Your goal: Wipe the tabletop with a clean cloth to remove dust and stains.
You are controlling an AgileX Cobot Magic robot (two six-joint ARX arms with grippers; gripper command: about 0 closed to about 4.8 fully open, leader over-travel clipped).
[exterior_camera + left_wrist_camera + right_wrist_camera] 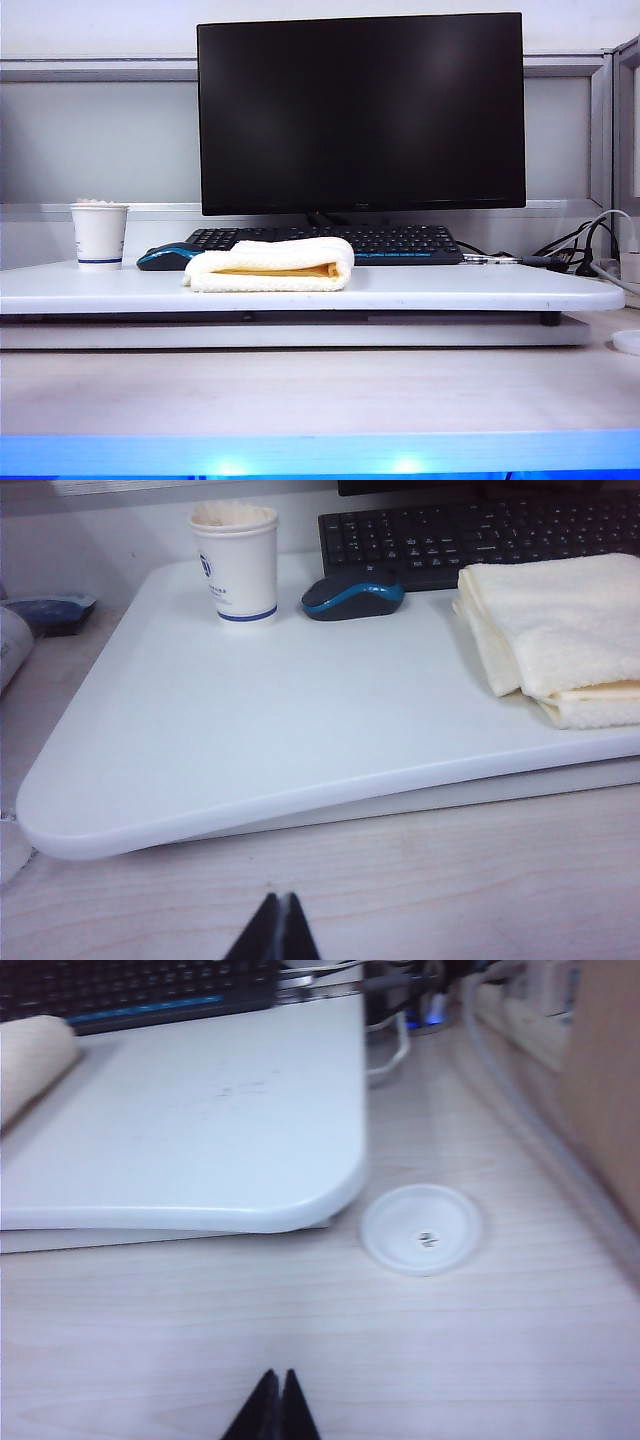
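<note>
Grey partition panels back the desk (300, 390) in the exterior view; on it we see the tabletop (450, 290), white and glossy, wider than the dark monitor (360, 110). The cloth (272, 266) lies folded near the tabletop's front edge, left of centre, in front of the keyboard (400, 240). A mouse (168, 258) sits just beside the cloth's left end, a paper cup (99, 235) further left. No arms show here.

Left wrist view: we see the left gripper (277, 930) over bare desk, short of the tabletop's rounded corner, fingers pressed together, holding nothing. Cup, mouse, keyboard and the cloth (pale yellow inner layers showing) sit beyond.

Right wrist view: right gripper (275, 1408) likewise over the desk, fingers together, empty. We see the tabletop's other rounded corner ahead, a white round disc (422, 1228) on the desk beside it, cables (400, 1020) behind.
</note>
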